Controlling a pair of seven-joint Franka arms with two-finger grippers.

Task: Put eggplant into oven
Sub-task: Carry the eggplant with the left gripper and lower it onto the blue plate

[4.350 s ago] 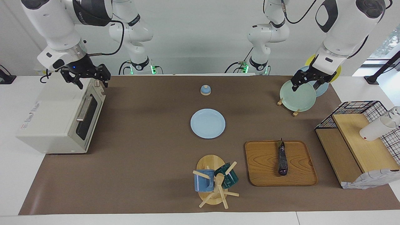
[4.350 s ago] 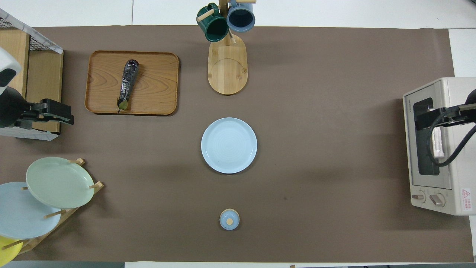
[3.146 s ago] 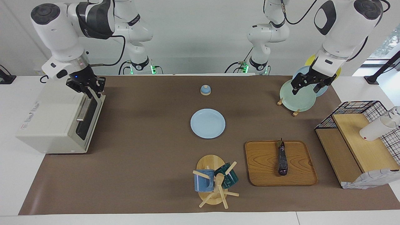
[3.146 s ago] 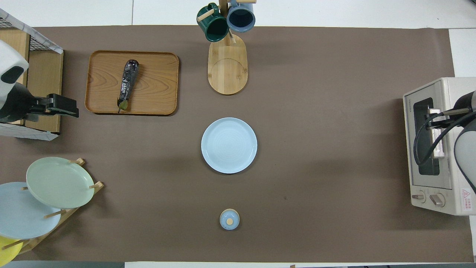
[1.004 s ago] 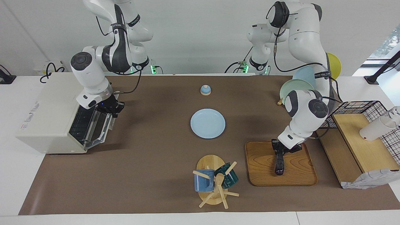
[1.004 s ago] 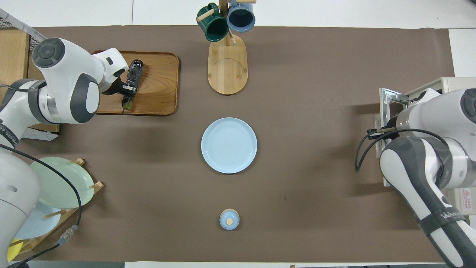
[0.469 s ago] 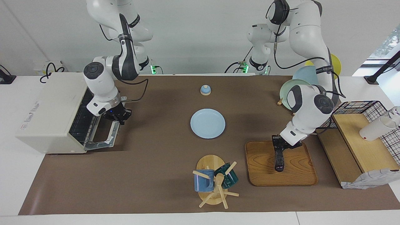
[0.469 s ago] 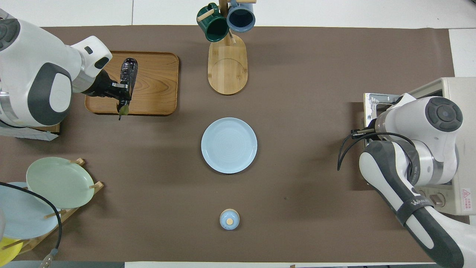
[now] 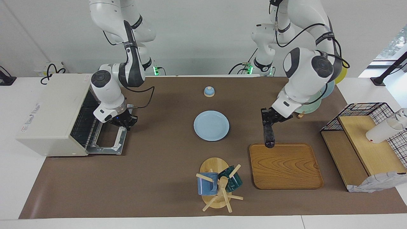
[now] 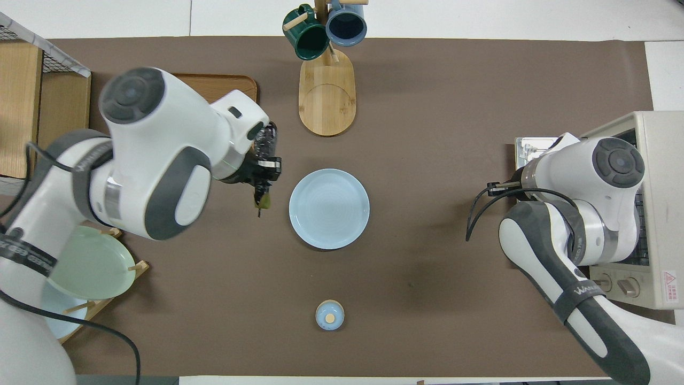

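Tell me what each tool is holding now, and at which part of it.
The left tool holds the eggplant near its stem end, hanging over the tray's edge. The right tool holds nothing; it is shut, just beside the oven door's edge.

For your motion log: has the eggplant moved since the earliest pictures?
Yes. The eggplant has left the tray and hangs from the left tool, between tray and blue plate.
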